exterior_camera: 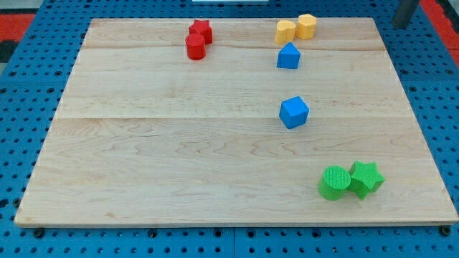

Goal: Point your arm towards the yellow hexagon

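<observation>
At the upper left of centre, two red blocks touch each other: a red cylinder (196,47) in front and a red star (201,30) just behind it. In the upper middle-right there is a yellow pair, also touching: a yellow heart (285,31) on the left and the yellow hexagon (307,26) on the right, near the top edge of the wooden board (143,143). The hexagon is the target. Just below the heart sits a blue block (288,56) with a pointed top, and lower, near the middle of the frame, a blue cube (294,112). At the lower right, a green cylinder (333,182) and a green star (366,178) touch.

At the upper right corner, off the board, only a dark piece of the rod (406,12) shows. My tip itself I cannot see clearly, and the arm has no fingers, so it holds nothing.

I judge the task is not yet done: the rod is well apart from the hexagon, to its right. What is left is to bring the tip toward the left, to the hexagon, without disturbing the heart beside it.
</observation>
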Tool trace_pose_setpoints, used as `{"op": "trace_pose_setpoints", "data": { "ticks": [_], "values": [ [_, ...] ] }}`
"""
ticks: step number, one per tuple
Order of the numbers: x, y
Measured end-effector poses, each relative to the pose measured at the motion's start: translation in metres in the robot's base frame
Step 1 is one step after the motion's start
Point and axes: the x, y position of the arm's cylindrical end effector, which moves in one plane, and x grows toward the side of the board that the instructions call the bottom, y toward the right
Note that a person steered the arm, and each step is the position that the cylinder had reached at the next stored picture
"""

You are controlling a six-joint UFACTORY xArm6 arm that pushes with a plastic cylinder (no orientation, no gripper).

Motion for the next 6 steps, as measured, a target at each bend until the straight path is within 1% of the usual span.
{"op": "trace_pose_setpoints", "data": {
  "ticks": [1,2,3,4,5,6],
  "values": [
    [0.002,0.009],
    [0.021,-0.003],
    [0.01,-0.045],
    [-0.003,-0.105],
    [-0.008,-0.153],
    [0.005,-0.218]
  ]
}}
